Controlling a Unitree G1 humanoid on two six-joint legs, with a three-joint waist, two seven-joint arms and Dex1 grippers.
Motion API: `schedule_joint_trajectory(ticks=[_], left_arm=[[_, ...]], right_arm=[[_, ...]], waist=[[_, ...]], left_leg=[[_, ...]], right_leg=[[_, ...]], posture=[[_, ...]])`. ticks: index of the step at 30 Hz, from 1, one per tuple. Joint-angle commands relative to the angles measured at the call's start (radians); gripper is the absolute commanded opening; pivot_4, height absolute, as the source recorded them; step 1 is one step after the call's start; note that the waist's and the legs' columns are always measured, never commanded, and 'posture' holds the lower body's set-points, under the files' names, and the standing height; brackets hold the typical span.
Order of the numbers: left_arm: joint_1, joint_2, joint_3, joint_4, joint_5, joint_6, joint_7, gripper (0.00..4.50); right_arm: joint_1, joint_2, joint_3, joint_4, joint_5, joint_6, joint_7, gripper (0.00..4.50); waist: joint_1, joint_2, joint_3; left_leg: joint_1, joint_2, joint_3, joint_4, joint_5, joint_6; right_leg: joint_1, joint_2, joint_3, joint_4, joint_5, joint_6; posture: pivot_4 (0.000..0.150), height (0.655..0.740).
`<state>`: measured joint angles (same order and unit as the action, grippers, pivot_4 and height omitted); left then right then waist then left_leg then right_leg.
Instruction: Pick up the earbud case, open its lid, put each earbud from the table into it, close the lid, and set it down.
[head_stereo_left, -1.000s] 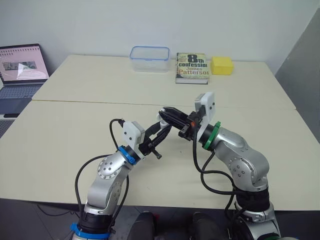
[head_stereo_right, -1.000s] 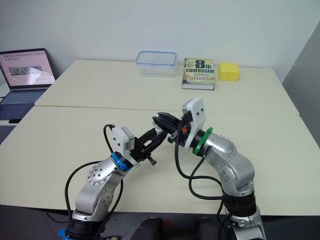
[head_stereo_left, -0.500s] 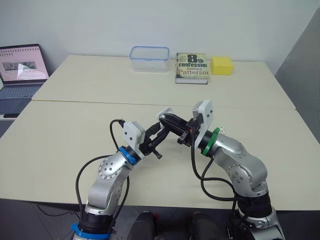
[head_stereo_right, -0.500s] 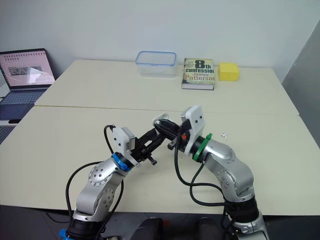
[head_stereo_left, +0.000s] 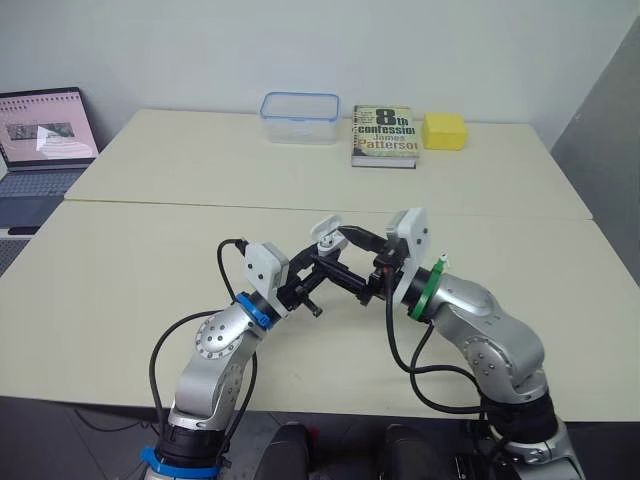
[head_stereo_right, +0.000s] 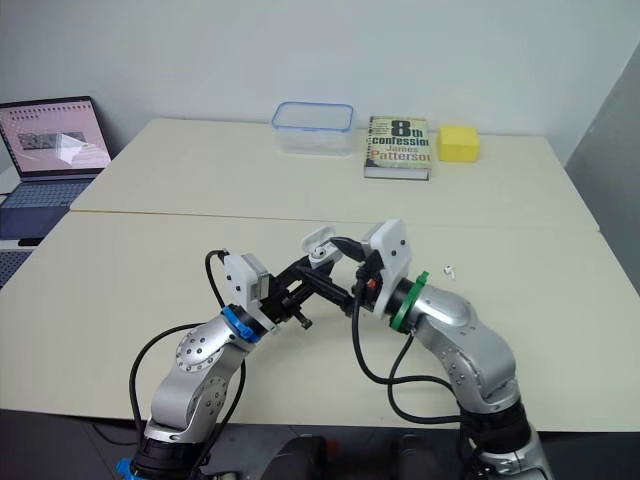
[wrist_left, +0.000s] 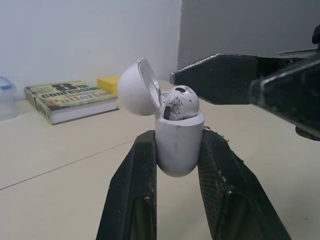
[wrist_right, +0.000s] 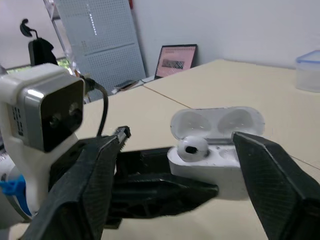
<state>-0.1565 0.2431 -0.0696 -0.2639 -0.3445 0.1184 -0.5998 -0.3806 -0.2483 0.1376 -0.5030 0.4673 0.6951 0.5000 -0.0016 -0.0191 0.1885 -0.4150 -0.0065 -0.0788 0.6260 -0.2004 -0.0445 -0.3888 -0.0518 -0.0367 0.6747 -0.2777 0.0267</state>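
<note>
Your left gripper (wrist_left: 178, 139) clamps the open earbud case (wrist_left: 178, 147) (1 earbud (wrist_left: 181, 102) inside); right gripper (wrist_right: 180, 135), fingers apart, should fetch the 2nd earbud (head_stereo_right: 449, 269).

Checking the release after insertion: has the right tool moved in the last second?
Yes. The right tool has drawn back toward the robot, away from the book, exposing the earbud case.

place: probably an office or lab | cues: laptop (head_stereo_left: 40, 130), book (head_stereo_left: 384, 135), pale tables (head_stereo_left: 180, 175), pegboard panel (wrist_right: 95, 40), plain white wall (head_stereo_left: 300, 45)
</note>
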Motion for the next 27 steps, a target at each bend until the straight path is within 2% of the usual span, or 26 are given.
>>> schedule_joint_trajectory(ticks=[1, 5, 9, 12, 15, 20, 27], left_arm=[[-0.012, -0.004, 0.013, -0.029, -0.012, -0.029, 0.000, 0.76], [-0.020, -0.005, 0.014, -0.014, -0.012, -0.035, -0.003, 0.76], [-0.031, -0.002, 0.023, 0.005, -0.011, -0.044, -0.003, 0.76], [-0.036, -0.001, 0.030, 0.020, -0.011, -0.054, -0.009, 0.76], [-0.042, -0.002, 0.032, 0.035, -0.008, -0.064, -0.014, 0.76], [-0.050, -0.001, 0.035, 0.051, -0.005, -0.077, -0.017, 0.76], [-0.042, -0.001, 0.030, 0.048, 0.001, -0.080, -0.019, 0.76]], right_arm=[[-0.001, -0.074, -0.106, -0.100, 0.062, 0.038, 0.008, 3.56], [0.019, -0.197, -0.237, -0.152, 0.124, 0.076, 0.031, 3.56], [0.127, -0.395, -0.404, -0.153, 0.140, 0.054, 0.138, 3.56], [0.260, -0.515, -0.513, -0.119, 0.097, -0.008, 0.222, 3.56], [0.438, -0.582, -0.631, -0.072, 0.037, -0.092, 0.304, 3.56], [0.637, -0.571, -0.728, 0.013, -0.032, -0.213, 0.350, 3.56], [0.699, -0.556, -0.759, 0.129, -0.079, -0.303, 0.348, 3.56]], waist=[[0.000, 0.000, 0.000], [0.001, 0.000, 0.000], [0.009, 0.000, 0.000], [0.010, 0.000, 0.000], [0.012, 0.000, 0.000], [0.009, 0.000, 0.000], [0.008, 0.000, 0.000]], left_leg=[[0.000, 0.000, 0.000, 0.000, 0.000, 0.000], [0.000, 0.000, 0.000, 0.000, 0.000, 0.000], [-0.001, 0.000, 0.000, 0.000, 0.000, 0.000], [-0.001, -0.001, 0.001, 0.000, 0.000, 0.000], [-0.001, -0.001, 0.001, 0.000, 0.000, 0.000], [0.000, -0.001, 0.002, 0.000, 0.000, 0.000], [0.000, -0.001, 0.002, 0.000, 0.000, 0.000]], right_leg=[[0.000, 0.000, 0.000, 0.000, 0.000, 0.000], [0.000, 0.000, 0.000, -0.001, 0.000, 0.000], [0.001, 0.000, -0.001, -0.003, 0.000, 0.000], [0.001, -0.001, -0.001, -0.004, 0.000, 0.000], [0.001, 0.000, -0.001, -0.004, 0.000, 0.000], [0.002, 0.000, 0.000, -0.004, 0.000, 0.000], [0.002, 0.000, 0.001, -0.004, 0.000, 0.000]], posture=[[0.150, 0.7400], [0.150, 0.7400], [0.150, 0.7400], [0.150, 0.7400], [0.150, 0.7400], [0.150, 0.7400], [0.150, 0.7400]])
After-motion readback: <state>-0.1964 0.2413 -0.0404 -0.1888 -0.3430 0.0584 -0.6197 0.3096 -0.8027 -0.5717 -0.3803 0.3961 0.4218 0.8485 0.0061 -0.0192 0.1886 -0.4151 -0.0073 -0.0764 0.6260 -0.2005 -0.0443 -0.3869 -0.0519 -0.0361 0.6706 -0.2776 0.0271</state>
